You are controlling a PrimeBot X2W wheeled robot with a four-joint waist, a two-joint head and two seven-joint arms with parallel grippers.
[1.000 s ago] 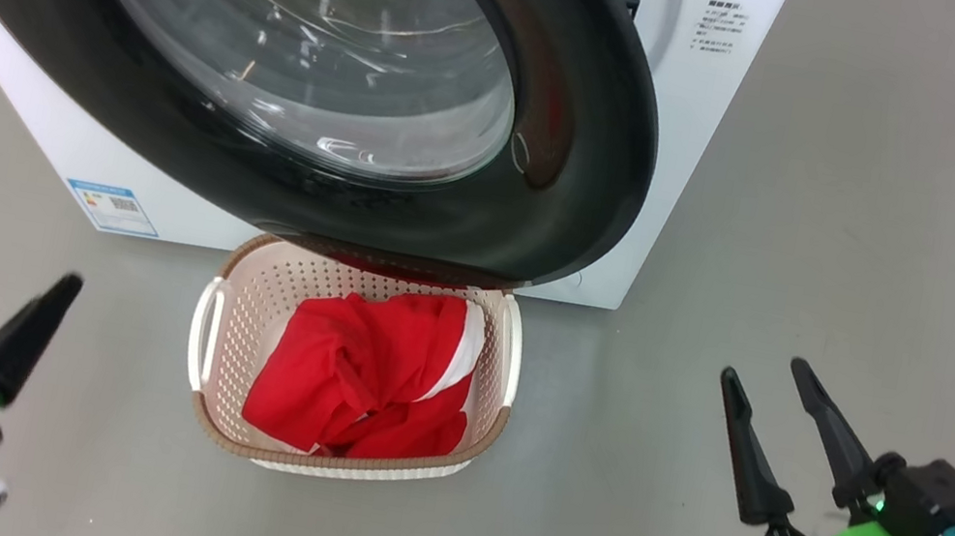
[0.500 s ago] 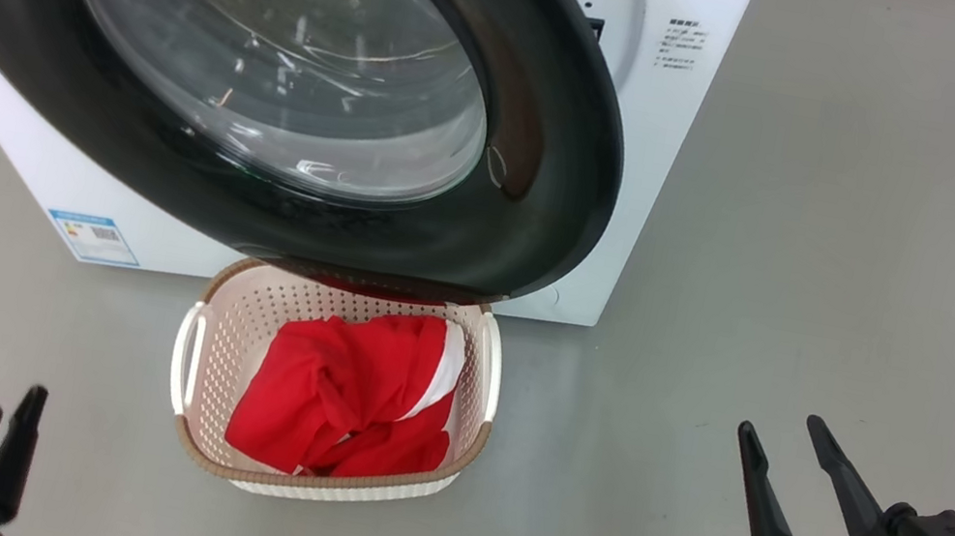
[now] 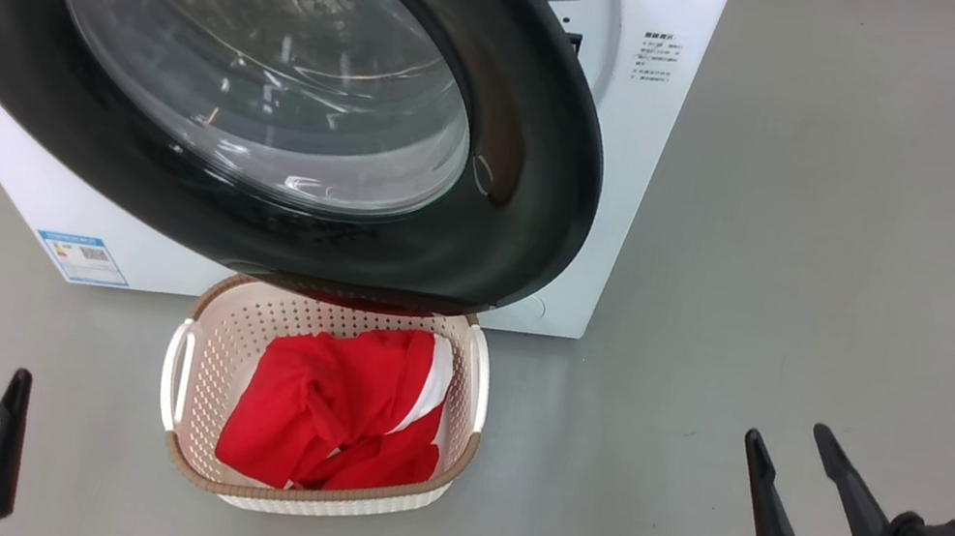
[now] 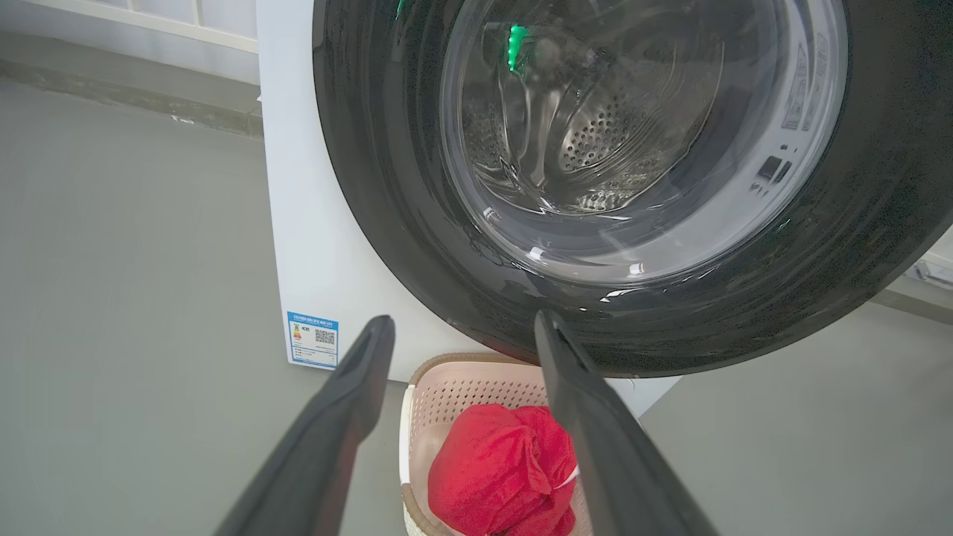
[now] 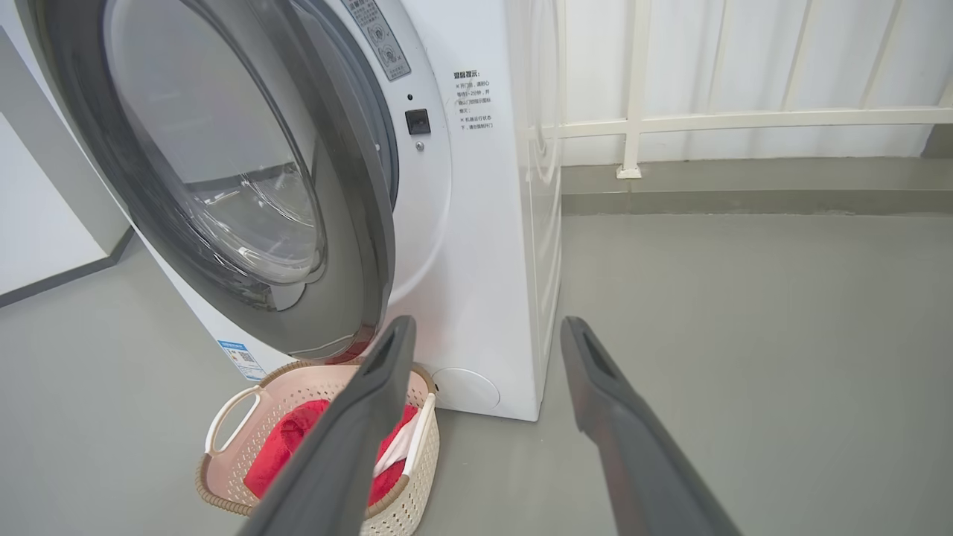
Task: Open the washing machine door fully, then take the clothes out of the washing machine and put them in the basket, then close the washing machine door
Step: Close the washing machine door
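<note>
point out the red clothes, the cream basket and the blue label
red fabric clothes (image 3: 315,407), head view, heap's middle
cream perforated plastic basket (image 3: 319,497), head view, front rim
small blue label (image 3: 81,258), head view, centre

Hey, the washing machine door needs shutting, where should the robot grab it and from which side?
I'd take the washing machine door by its black rim at the free edge on the robot's right, coming from that side with the open right gripper. That edge stands away from the washing machine, leaving a gap for a finger; the bulging glass offers no hold.
</note>
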